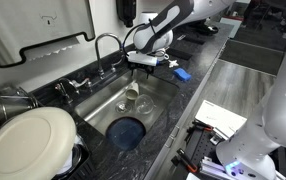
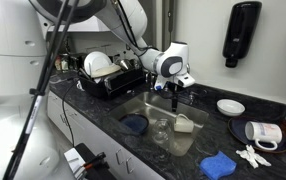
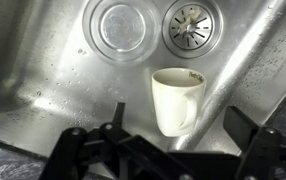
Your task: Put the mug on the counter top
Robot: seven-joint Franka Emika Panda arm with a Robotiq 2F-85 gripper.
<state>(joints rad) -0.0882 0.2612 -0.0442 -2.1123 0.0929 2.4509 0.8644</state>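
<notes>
Wrist view shows mug [image 3: 176, 100] inside steel sink [image 3: 43, 70].

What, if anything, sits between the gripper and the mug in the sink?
Nothing visible. The gripper hangs open over the sink, with the mug below its fingers. The clear glass stands off to one side.

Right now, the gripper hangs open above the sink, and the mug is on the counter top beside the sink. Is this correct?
Not quite. The mug is not on the counter top. It is inside the sink, close to the drain, as the wrist view shows. The rest is right: the gripper hangs open above the sink.
</notes>
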